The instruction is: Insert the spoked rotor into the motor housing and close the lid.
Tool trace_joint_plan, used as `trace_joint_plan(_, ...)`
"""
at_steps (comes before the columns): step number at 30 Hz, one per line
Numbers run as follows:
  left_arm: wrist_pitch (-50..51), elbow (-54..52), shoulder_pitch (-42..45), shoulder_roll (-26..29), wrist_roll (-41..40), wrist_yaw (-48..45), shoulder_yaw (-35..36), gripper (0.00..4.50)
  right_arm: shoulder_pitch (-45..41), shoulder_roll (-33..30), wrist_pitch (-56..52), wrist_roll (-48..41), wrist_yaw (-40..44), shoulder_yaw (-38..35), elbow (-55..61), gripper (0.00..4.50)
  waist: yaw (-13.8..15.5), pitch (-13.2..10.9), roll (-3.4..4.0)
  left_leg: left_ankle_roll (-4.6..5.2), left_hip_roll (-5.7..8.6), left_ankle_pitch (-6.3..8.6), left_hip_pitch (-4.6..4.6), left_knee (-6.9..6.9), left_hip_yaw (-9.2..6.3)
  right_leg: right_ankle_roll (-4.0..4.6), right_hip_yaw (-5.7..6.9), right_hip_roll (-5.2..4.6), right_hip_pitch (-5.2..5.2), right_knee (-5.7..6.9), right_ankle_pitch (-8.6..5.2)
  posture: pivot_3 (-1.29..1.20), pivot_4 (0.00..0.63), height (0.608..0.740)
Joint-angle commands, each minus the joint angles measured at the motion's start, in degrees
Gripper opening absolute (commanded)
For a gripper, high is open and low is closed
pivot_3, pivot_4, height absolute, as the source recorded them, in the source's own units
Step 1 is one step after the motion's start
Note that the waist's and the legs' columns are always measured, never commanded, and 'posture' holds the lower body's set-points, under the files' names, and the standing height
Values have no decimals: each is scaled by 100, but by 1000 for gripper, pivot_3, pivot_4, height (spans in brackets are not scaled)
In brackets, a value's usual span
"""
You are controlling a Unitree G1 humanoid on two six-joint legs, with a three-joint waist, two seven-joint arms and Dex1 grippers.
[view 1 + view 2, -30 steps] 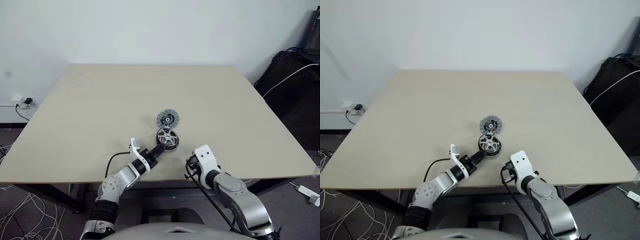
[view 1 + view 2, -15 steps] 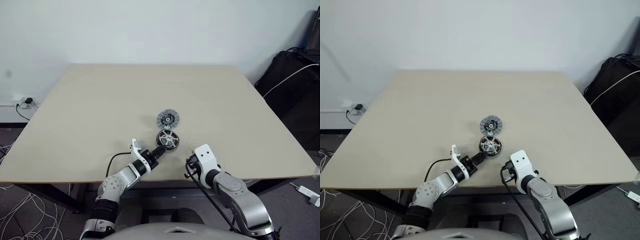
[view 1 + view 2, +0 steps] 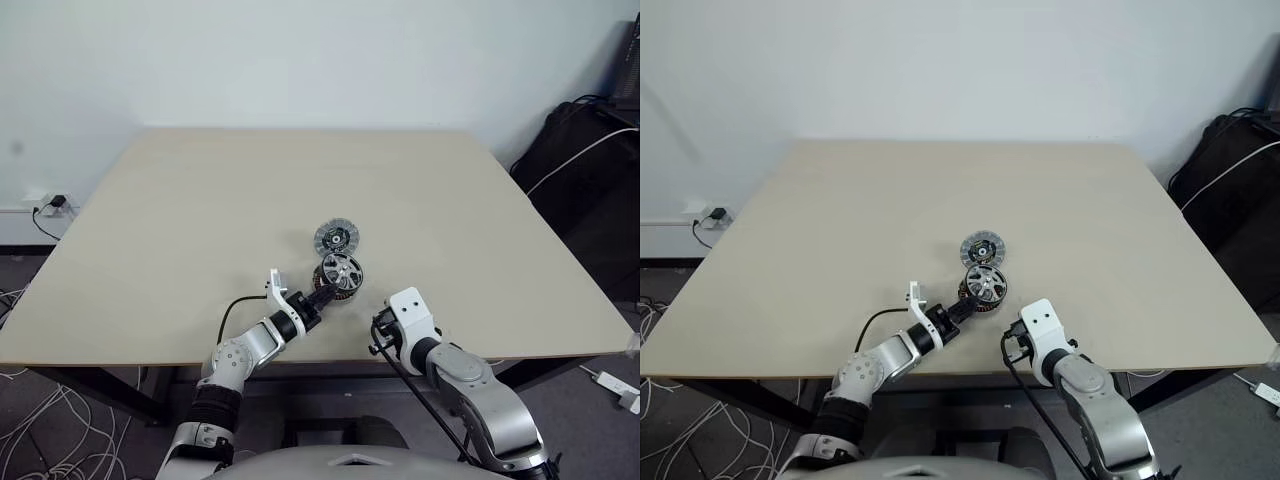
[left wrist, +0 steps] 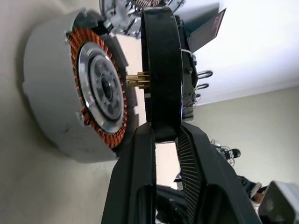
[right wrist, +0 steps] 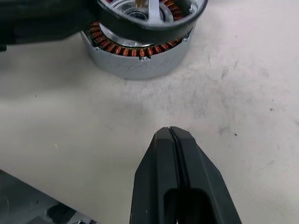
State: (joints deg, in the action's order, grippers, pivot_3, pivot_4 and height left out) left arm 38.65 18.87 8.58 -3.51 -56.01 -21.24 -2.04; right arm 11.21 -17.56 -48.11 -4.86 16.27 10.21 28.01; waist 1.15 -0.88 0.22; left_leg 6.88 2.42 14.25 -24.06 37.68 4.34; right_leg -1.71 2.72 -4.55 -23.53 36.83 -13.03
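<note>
My left gripper (image 4: 161, 133) is shut on the dark rim of the spoked rotor (image 4: 161, 70), holding it on edge just off the motor housing (image 4: 51, 93). The rotor's brass shaft points at the housing's pale centre, inside the ring of copper windings. From the head, the rotor (image 3: 341, 271) hangs over the housing near the table's front edge. The lid (image 3: 336, 238), ribbed face up with a dark centre, lies flat just behind them. My right gripper (image 5: 172, 133) is shut on nothing and hovers over bare table a short way in front of the housing (image 5: 140, 63).
The beige table (image 3: 200, 220) stretches wide behind and to both sides. Its front edge runs just under my forearms. Dark bags with a white cable (image 3: 585, 165) stand off the table's right side, and loose cables (image 3: 30, 420) lie on the floor at the left.
The rotor in my left gripper has edged slightly away from me and tipped more upright over the housing. The right arm has stayed still.
</note>
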Motion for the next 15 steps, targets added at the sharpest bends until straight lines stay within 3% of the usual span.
trace_joint_plan(1,79,98,243,-839,101,-12,-102,415,-100,10,47,-30,-38,-104,183,0,1,0,0,0,0,0,0,0,0,0,0,0,0,0,0,0,0,740)
trace_joint_plan(2,77,119,248,-845,118,-19,-100,415,-102,11,50,-30,-41,-104,181,0,0,0,-1,0,0,0,0,0,0,0,0,0,0,0,0,0,0,740)
trace_joint_plan(3,72,127,247,-852,129,-22,-95,1140,-101,12,55,-30,-42,-103,179,0,0,0,0,0,0,0,0,0,0,0,0,1,0,0,0,0,0,740)
trace_joint_plan(13,-159,-538,-3,-756,-72,-52,138,4336,-98,12,58,-35,-47,-116,162,0,-15,1,0,0,0,0,2,4,0,-10,1,-4,5,1,8,0,0,740)
trace_joint_plan(15,-220,-735,-100,-703,-60,-43,161,4470,-109,19,62,-35,-45,-105,144,0,-44,0,0,0,0,0,4,3,0,-18,1,-4,4,1,16,0,0,740)
